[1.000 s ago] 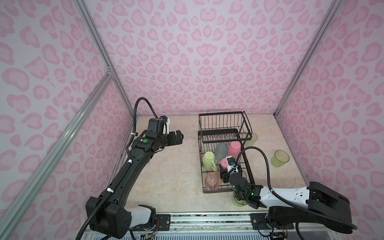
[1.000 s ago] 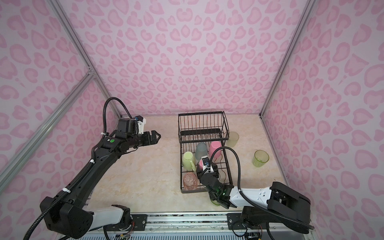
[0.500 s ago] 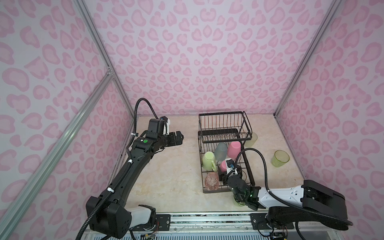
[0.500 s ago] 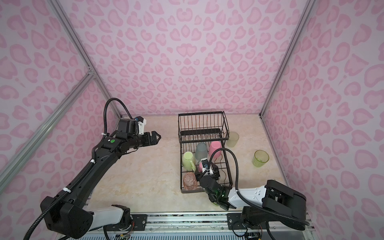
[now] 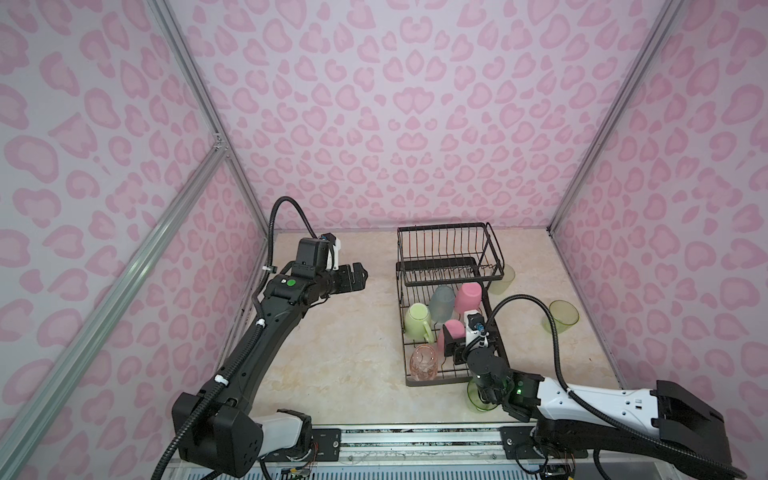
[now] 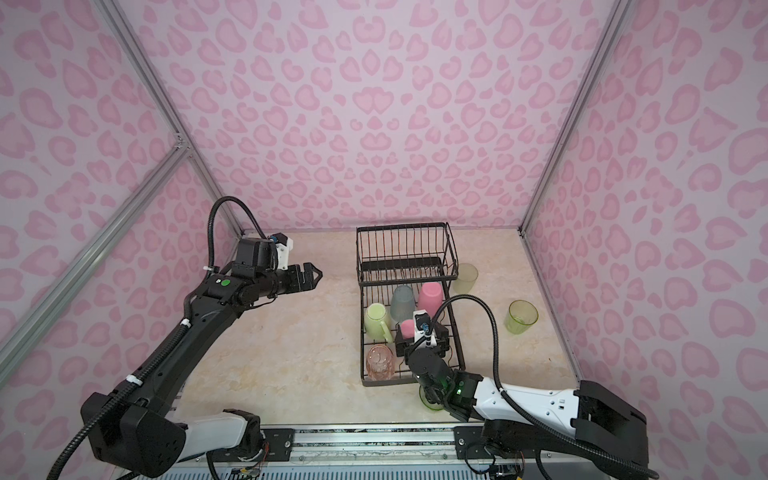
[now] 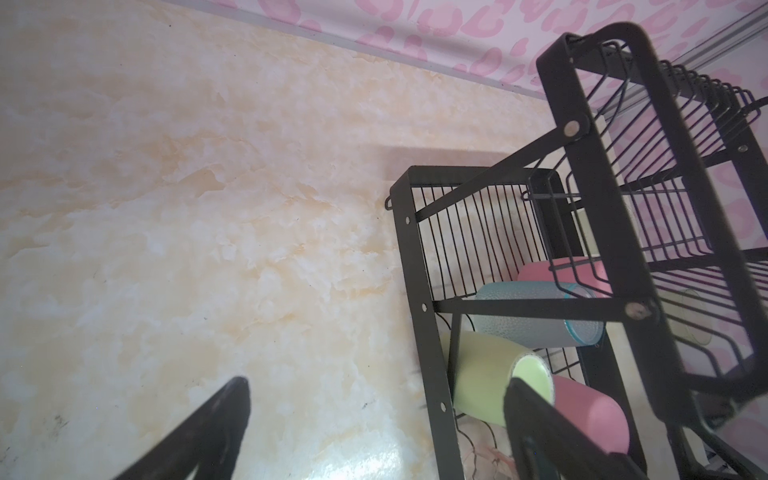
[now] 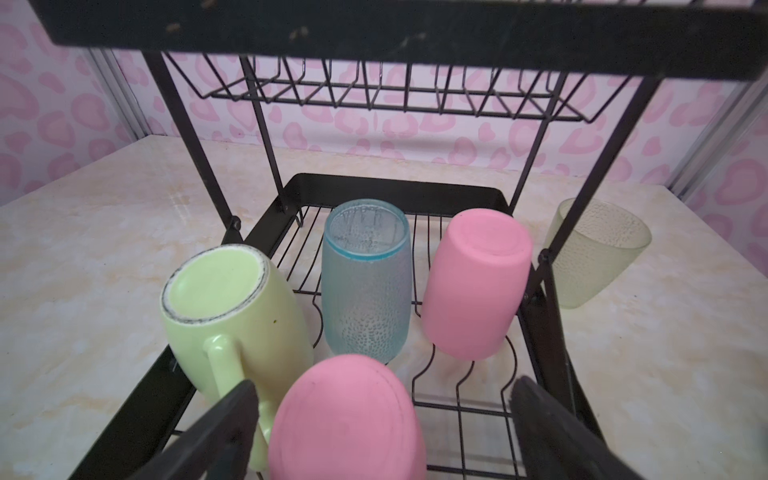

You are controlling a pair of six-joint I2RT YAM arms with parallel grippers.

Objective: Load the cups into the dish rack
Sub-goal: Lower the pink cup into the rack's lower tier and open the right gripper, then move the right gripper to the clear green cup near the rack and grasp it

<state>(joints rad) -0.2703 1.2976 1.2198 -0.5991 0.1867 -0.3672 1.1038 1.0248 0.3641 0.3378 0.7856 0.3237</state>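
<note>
Partly, right arm (image 5: pixel 582 399) hides green glass (image 5: pixel 472 400); left fingers (image 7: pixel 208 428), right fingers (image 8: pixel 216 432) gape empty

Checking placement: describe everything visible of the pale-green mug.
The pale-green mug looks like glazed ceramic with a loop handle. It rests mouth down, leaning, in the lower tray of the dish rack, at its left rail in both top views, base up with a scuffed ring. The frosted teal tumbler is beside it; contact unclear.

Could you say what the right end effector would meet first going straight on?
Probably the nearer upside-down opaque pink tumbler in the black wire dish rack, between the open jaws of the right end effector.
</note>
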